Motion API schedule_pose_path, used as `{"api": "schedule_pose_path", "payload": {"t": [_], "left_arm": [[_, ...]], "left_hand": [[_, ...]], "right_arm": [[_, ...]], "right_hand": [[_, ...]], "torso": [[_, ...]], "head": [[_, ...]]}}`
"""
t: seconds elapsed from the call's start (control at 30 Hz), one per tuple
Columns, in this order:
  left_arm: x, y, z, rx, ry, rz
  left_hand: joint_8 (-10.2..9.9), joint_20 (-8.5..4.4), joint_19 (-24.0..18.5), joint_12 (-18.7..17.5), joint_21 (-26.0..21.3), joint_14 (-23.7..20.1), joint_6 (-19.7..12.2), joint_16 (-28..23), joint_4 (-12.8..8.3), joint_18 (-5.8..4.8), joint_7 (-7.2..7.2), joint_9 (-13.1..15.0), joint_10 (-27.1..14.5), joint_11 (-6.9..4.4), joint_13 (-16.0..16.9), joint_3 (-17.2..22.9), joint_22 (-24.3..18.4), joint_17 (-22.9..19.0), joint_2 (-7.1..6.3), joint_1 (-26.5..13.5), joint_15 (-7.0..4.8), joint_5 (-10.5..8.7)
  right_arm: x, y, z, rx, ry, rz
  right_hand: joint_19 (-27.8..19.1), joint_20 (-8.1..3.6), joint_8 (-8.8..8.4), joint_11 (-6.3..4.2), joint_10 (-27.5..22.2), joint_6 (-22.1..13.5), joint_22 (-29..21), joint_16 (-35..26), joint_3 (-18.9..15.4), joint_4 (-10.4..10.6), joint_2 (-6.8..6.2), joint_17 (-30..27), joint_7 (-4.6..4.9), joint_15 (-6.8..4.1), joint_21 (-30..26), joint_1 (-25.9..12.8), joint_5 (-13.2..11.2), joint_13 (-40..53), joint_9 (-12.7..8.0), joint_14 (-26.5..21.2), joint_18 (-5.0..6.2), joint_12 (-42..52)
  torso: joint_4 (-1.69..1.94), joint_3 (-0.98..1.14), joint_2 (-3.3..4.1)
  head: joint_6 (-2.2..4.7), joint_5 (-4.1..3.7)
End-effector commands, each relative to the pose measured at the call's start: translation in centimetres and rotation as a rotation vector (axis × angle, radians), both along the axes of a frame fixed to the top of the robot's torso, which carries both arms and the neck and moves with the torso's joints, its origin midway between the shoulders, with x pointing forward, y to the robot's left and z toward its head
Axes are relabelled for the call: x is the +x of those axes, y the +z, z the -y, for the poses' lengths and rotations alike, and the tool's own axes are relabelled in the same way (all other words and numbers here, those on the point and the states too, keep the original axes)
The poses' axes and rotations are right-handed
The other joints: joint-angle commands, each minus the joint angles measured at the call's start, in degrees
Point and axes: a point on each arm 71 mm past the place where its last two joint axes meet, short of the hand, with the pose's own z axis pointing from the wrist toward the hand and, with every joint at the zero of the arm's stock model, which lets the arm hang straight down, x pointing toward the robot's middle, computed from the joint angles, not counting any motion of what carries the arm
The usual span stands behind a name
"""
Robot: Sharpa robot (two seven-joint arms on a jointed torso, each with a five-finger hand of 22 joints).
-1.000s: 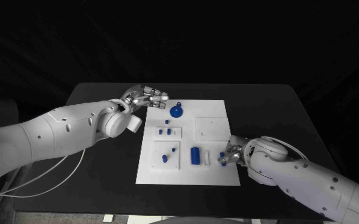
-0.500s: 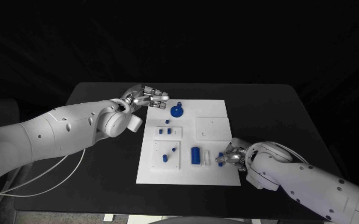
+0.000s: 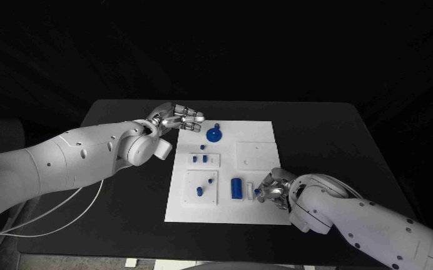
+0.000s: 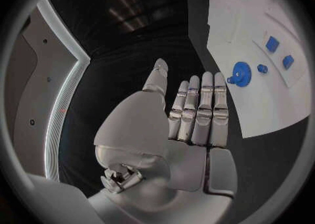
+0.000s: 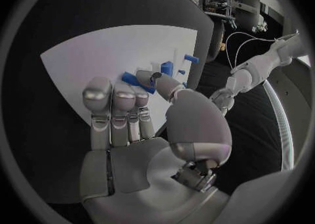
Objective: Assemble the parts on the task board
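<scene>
While the flat white rectangular task board (image 3: 254,157) carries small blue plastic parts (image 3: 235,187), the left hand (image 3: 177,117) grasps nothing, fingers loosely apart, and the right hand grasps a blue part.

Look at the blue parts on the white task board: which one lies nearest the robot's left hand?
The round gear-shaped part, near the task board's far edge, just beside the left hand. It is the only disc-shaped piece; the others are small blocks, pegs and a cylinder farther away.

We list: counter (image 3: 126,207), matt black; board (image 3: 254,144), smooth matt white, plastic-looking; parts (image 3: 214,135), glossy blue plastic; arms (image 3: 72,157), smooth white shells; fingers (image 4: 197,111), satin silver, metal-like.
</scene>
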Motion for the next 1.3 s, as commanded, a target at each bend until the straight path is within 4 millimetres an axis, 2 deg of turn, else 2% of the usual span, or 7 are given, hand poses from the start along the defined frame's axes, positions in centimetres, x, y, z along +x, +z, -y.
{"api": "schedule_pose_path", "payload": {"t": [0.03,0.6,0.77,0.83,0.97,1.17,1.3], "left_arm": [[-0.1,0.1,0.3,-0.007,-0.022,0.001],[0.0,0.0,0.4,-0.006,-0.026,-0.002],[-0.1,0.0,0.4,-0.005,-0.027,-0.003],[-0.1,0.0,0.4,-0.004,-0.027,-0.003],[0.0,0.0,0.5,-0.003,-0.029,-0.005],[-0.1,0.0,0.5,-0.002,-0.032,-0.008],[-0.1,0.0,0.5,-0.002,-0.032,-0.009]], "left_hand": [[0.2,-0.26,0.0,-0.1,0.4,0.4,-0.3,-0.2,0.3,-0.57,-0.21,0.1,0.3,0.05,0.1,0.1,-0.1,0.1,0.12,-0.3,0.02,-0.03],[0.2,-0.30,0.0,-0.1,0.4,0.5,-0.3,-0.2,0.4,-0.61,-0.21,0.1,0.3,0.06,0.1,0.1,-0.1,0.2,0.18,-0.4,0.00,0.04],[0.2,-0.30,0.0,-0.1,0.4,0.5,-0.3,-0.2,0.4,-0.61,-0.21,0.1,0.3,0.06,0.1,0.1,-0.1,0.2,0.18,-0.4,0.00,0.04],[0.2,-0.30,0.0,-0.1,0.4,0.5,-0.3,-0.2,0.4,-0.61,-0.21,0.1,0.3,0.06,0.1,0.1,-0.1,0.2,0.18,-0.4,0.00,0.04],[0.2,-0.30,0.0,-0.1,0.4,0.5,-0.3,-0.2,0.4,-0.61,-0.21,0.1,0.3,0.06,0.1,0.1,-0.1,0.2,0.18,-0.4,0.00,0.04],[0.2,-0.28,-0.1,-0.1,0.4,0.4,-0.3,-0.2,0.5,-0.62,-0.22,0.1,0.3,0.06,0.1,0.1,-0.2,0.2,0.21,-0.4,0.01,-0.03],[0.2,-0.28,-0.1,-0.1,0.4,0.4,-0.3,-0.2,0.5,-0.62,-0.22,0.1,0.3,0.06,0.1,0.1,-0.2,0.2,0.21,-0.4,0.01,-0.03]], "right_arm": [[-0.2,-0.1,-0.4,0.019,-0.002,-0.008],[0.3,-0.7,-0.3,-0.012,0.010,-0.030],[0.4,-0.7,-0.4,-0.017,0.011,-0.019],[0.4,-0.6,-0.5,-0.013,0.011,-0.015],[0.5,-0.4,-0.9,-0.002,0.016,-0.008],[0.7,-0.3,-1.3,-0.003,0.033,-0.014],[0.8,-0.3,-1.3,-0.009,0.035,-0.021]], "right_hand": [[0.9,-0.39,0.23,0.22,-0.1,0.3,5.5,-0.2,-0.2,-0.3,-0.46,-0.1,0.05,-0.18,-0.3,-0.2,0.1,0.0,0.0,-0.1,0.77,0.0],[1.2,-0.33,0.23,0.15,-0.2,0.8,5.4,-0.4,-4.1,0.3,0.53,-0.1,-0.16,-0.14,-1.1,-0.5,-1.8,-0.1,0.0,0.0,0.53,-0.2],[1.4,-0.23,0.24,0.12,0.0,1.4,5.2,-0.4,-7.8,1.6,1.39,-0.2,-0.48,-0.07,-1.9,-0.7,-9.1,0.0,0.0,0.1,0.37,0.0],[1.5,-0.20,0.26,0.06,0.2,2.0,5.1,-0.5,-10.1,3.0,1.81,-0.3,-0.87,-0.04,-2.1,-0.9,-14.6,0.0,0.1,0.2,0.27,0.1],[1.8,-0.26,0.24,-0.07,0.3,2.9,5.1,-0.5,-13.1,5.8,2.02,-0.4,-1.43,-0.11,-2.8,-0.4,-21.1,-0.2,0.1,0.2,0.08,0.1],[2.0,-0.34,0.24,-0.13,0.3,3.6,5.2,-0.7,-14.6,8.7,1.57,-0.7,-1.76,-0.15,-3.4,0.5,-25.7,-0.4,0.1,0.2,-0.07,-0.1],[2.1,-0.36,0.25,-0.15,0.3,3.8,5.3,-0.8,-15.0,9.9,1.25,-0.7,-1.82,-0.17,-3.8,1.1,-26.8,-0.6,0.1,0.2,-0.12,-0.2]], "torso": [[0.00,0.00,0.00],[-0.02,-0.01,0.01],[-0.03,0.00,-0.01],[-0.04,0.01,-0.01],[-0.04,0.00,0.00],[-0.02,-0.02,-0.02],[-0.01,-0.03,-0.01]], "head": [[0.01,0.07],[0.16,0.11],[0.12,0.15],[0.11,0.19],[0.11,0.20],[0.15,0.21],[0.14,0.23]]}}
